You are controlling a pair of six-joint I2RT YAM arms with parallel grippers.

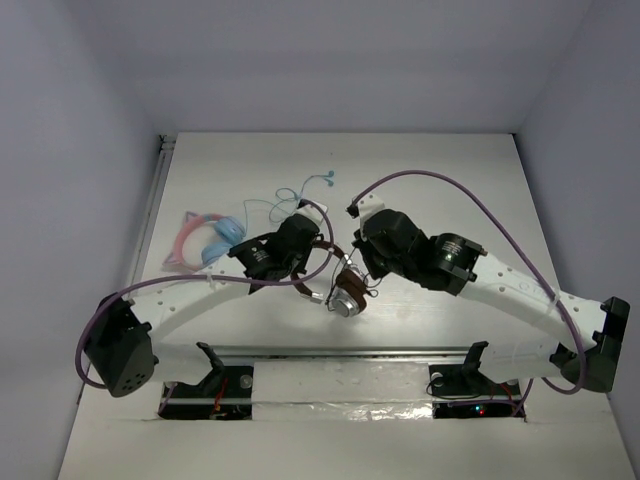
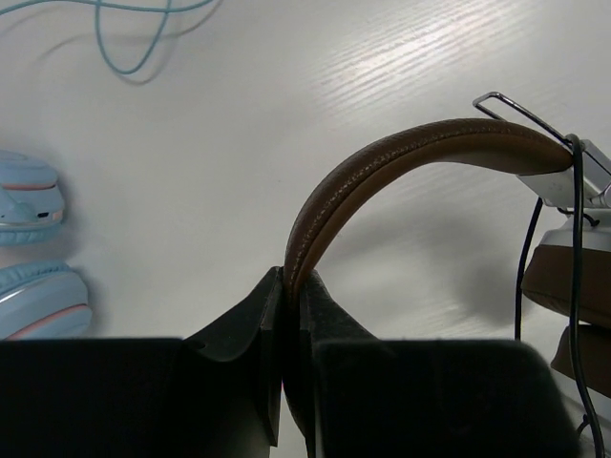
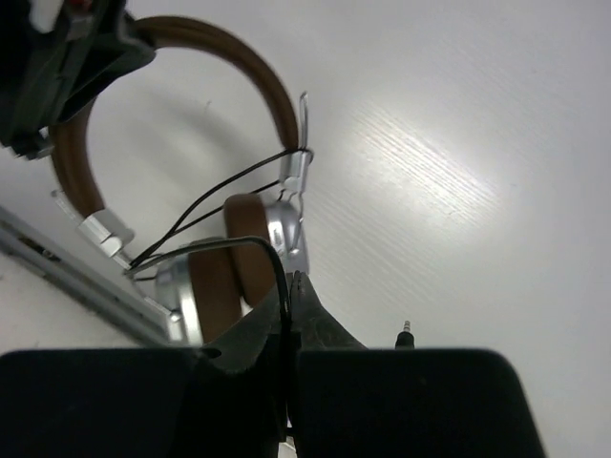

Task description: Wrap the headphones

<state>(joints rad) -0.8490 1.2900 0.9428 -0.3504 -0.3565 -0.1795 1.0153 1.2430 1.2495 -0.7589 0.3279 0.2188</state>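
Note:
The headphones [image 1: 345, 295] have a brown headband [image 2: 382, 162], brown ear pads and silver earcups [image 3: 284, 234]. They sit at the table's middle, between the two arms. My left gripper [image 2: 289, 279] is shut on the headband and holds it up. My right gripper [image 3: 289, 286] is shut on the thin black cable [image 3: 220, 191], which loops across the earcups. The cable's jack plug [image 3: 406, 334] pokes out beside the right fingers.
Pink-and-blue headphones [image 1: 205, 240] lie left of the left gripper and also show in the left wrist view [image 2: 33, 277]. Thin light-blue earbuds [image 1: 300, 190] lie behind them. A metal rail [image 1: 340, 352] runs along the near edge.

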